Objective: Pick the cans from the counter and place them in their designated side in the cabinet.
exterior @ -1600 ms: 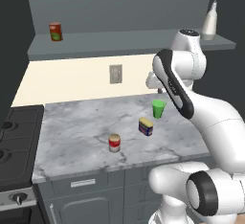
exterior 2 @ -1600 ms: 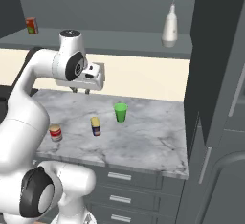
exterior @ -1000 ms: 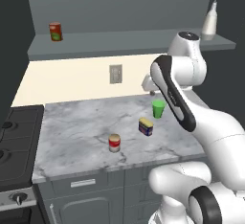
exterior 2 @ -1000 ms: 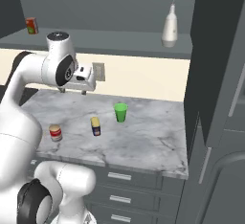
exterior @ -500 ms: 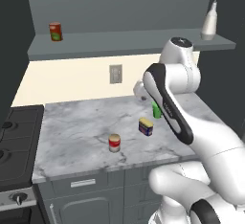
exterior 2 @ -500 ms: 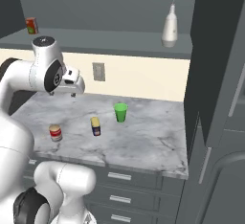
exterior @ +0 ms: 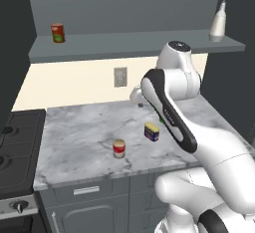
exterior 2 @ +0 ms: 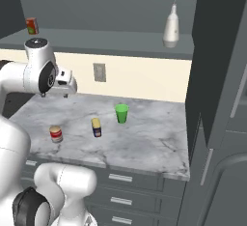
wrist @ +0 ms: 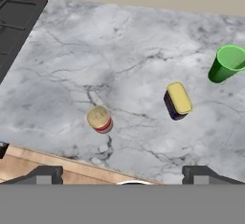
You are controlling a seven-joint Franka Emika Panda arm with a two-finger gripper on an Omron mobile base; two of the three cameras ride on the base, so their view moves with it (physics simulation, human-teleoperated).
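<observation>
Sitting upright near the middle of the frame in the left base view, the red-and-white can point(exterior: 119, 148) was on the marble worktop point(exterior: 79, 132), with the dark blue can point(exterior: 152, 131) just up and to its right, the two near each other but not touching. From the hand view the red-and-white one point(wrist: 99, 119) showed its tan lid left of centre, and the blue one point(wrist: 177, 101) showed its yellow top right of centre. A green cup point(wrist: 227, 63) stood at the right edge there, apart from both cans.

The fingers point(wrist: 46, 174) poked up at the bottom of the hand view, spread wide with nothing between them, well above the worktop. In the right base view the gripper point(exterior 2: 65, 86) hung at the left side of the frame, over the back of the worktop point(exterior 2: 144, 138) and clear of the cans.

Further out, the cabinet shelf point(exterior: 124, 45) ran across the top of the left base view, with a red can with a green label point(exterior: 58, 33) at upper left and a pale bottle point(exterior: 217, 23) at upper right. A black stove point(exterior: 17, 147) sat at the left edge, touching the worktop's end.
</observation>
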